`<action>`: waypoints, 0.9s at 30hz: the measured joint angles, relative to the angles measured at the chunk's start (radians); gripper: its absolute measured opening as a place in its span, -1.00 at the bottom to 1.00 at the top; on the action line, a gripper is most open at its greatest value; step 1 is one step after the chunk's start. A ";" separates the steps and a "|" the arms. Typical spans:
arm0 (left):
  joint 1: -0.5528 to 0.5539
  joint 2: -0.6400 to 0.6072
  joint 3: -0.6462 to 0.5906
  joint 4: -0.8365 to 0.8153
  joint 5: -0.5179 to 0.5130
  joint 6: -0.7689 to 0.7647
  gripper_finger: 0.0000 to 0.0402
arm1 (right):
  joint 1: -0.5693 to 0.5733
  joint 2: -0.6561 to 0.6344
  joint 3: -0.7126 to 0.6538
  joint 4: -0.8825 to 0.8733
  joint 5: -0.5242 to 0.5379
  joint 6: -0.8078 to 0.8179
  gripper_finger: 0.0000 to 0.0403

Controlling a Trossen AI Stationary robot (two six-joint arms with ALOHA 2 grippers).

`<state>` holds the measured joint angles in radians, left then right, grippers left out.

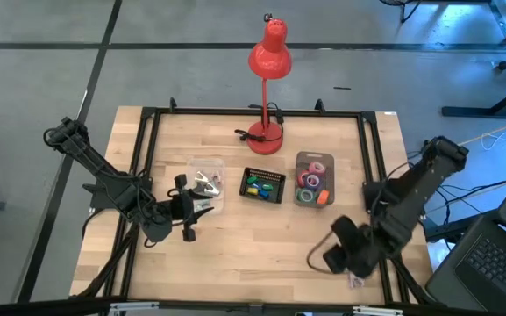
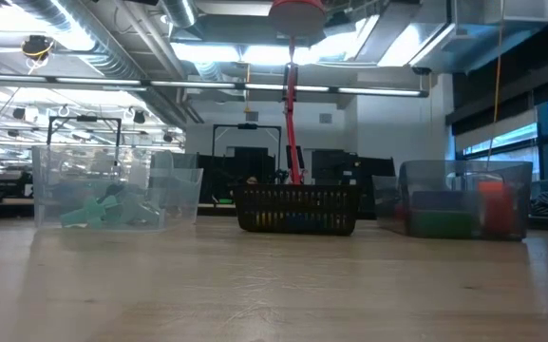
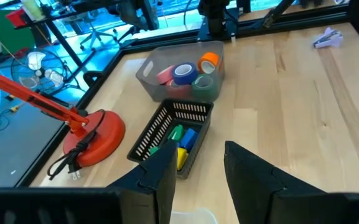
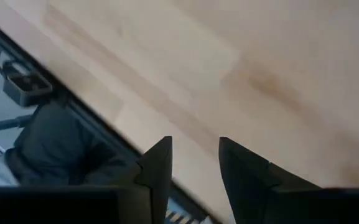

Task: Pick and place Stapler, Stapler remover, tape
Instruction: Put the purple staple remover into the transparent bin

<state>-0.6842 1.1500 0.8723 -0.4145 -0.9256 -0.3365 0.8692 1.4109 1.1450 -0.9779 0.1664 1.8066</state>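
The left gripper (image 1: 202,207) reaches in from the desk's left side, fingers slightly parted and empty. The right gripper (image 1: 338,256) moves low at the front right, fingers (image 4: 158,163) likewise parted, holding nothing.

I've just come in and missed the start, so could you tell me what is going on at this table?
Nothing is being held right now. The left end effector hovers part open beside the clear bin on the table's left side. The right end effector moves quickly, part open, over bare wood near the right front edge. The tape rolls sit in their bin by the black basket and red lamp.
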 joint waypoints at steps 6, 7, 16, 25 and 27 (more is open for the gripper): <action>0.000 0.000 0.000 0.000 -0.032 0.003 -0.38 | 0.137 0.091 0.000 0.036 -0.053 0.262 -0.34; 0.000 0.000 0.000 0.000 -0.038 0.003 -0.38 | 0.151 0.107 0.000 0.035 -0.064 0.298 -0.34; 0.000 0.000 0.000 -0.001 -0.045 0.053 -0.38 | 0.216 0.234 0.000 0.151 -0.150 0.498 -0.34; 0.000 0.000 0.000 -0.001 -0.045 0.055 -0.38 | 0.219 0.329 0.000 0.229 -0.191 0.543 -0.34; 0.000 0.000 0.000 -0.001 -0.045 0.055 -0.38 | 0.220 0.337 0.000 0.186 -0.203 0.563 -0.34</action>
<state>-0.6842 1.1500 0.8726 -0.4156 -0.9710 -0.2813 1.0889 1.7474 1.1446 -0.7919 -0.0371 2.3692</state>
